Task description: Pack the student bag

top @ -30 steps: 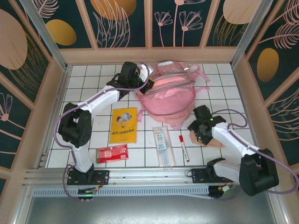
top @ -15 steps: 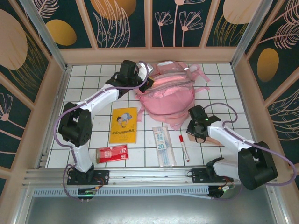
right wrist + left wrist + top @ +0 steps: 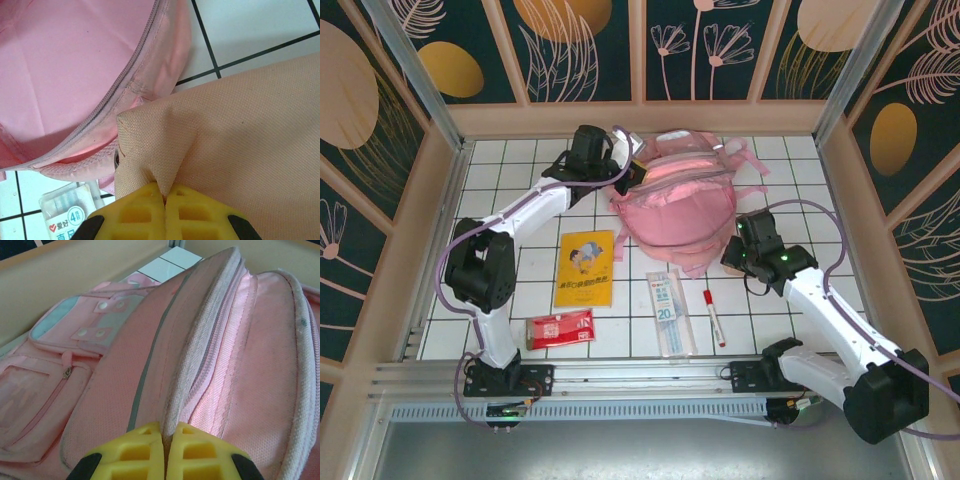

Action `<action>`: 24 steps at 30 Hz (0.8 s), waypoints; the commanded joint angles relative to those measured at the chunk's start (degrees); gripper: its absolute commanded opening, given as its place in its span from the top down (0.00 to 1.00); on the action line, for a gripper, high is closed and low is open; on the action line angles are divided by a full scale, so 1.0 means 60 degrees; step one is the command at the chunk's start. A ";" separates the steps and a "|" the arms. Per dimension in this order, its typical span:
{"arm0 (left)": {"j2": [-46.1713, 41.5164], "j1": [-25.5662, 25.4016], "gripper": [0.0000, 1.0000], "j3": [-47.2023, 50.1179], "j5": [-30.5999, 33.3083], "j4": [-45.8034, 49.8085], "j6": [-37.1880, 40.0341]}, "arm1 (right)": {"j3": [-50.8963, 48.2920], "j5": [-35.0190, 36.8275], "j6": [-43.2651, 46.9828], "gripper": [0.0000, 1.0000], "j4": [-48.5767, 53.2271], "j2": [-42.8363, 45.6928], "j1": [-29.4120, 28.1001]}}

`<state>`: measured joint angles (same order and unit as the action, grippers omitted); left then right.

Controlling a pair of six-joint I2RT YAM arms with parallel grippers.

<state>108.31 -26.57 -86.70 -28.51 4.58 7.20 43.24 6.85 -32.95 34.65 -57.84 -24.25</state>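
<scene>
2 pincers are fully closed, each on fabric. The left pincer has its yellow fingers pinched on the zip-edged rim of the student bag, and the wrist view shows the pink lining of the main compartment to the right of that rim. From above, the student bag lies at the far middle of the white tiled table, with the left pincer at its left edge. The right pincer grips a fold of a beige pouch, whose corner lies against the bag's zipped edge; from above, the right pincer sits just beside the bag's near right side. Nearer the arms, 4 things lie apart on the tiles: a yellow booklet, a red packet, a clear stationery pack and a red marker.
</scene>
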 commanded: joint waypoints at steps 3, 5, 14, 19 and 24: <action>0.0119 0.0108 1.00 -0.0393 -0.0286 -0.0375 -0.0296 | 0.0439 0.0099 0.0477 1.00 0.0015 0.0363 -0.0184; 0.0173 0.0107 1.00 -0.0405 -0.0302 -0.0357 -0.0231 | 0.0363 0.0456 0.0424 1.00 0.0028 0.0344 -0.0177; 0.0430 0.0107 1.00 0.0045 0.0013 -0.0324 0.0473 | -0.1692 0.0898 -0.0929 0.48 -0.0885 -0.0090 0.0225; 0.0935 0.0107 1.00 0.0323 0.0813 -0.0216 0.1496 | -0.1158 0.0147 -0.0318 0.47 -0.1022 0.0667 0.0087; 0.0811 0.0114 0.83 0.0820 0.1497 -0.0725 0.1009 | -0.0496 -0.2546 0.1014 0.47 -0.1920 0.0741 -0.0114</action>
<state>113.25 -26.57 -82.65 -24.32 3.09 14.63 37.67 2.55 -32.05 28.56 -53.32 -24.05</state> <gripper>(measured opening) 0.124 0.529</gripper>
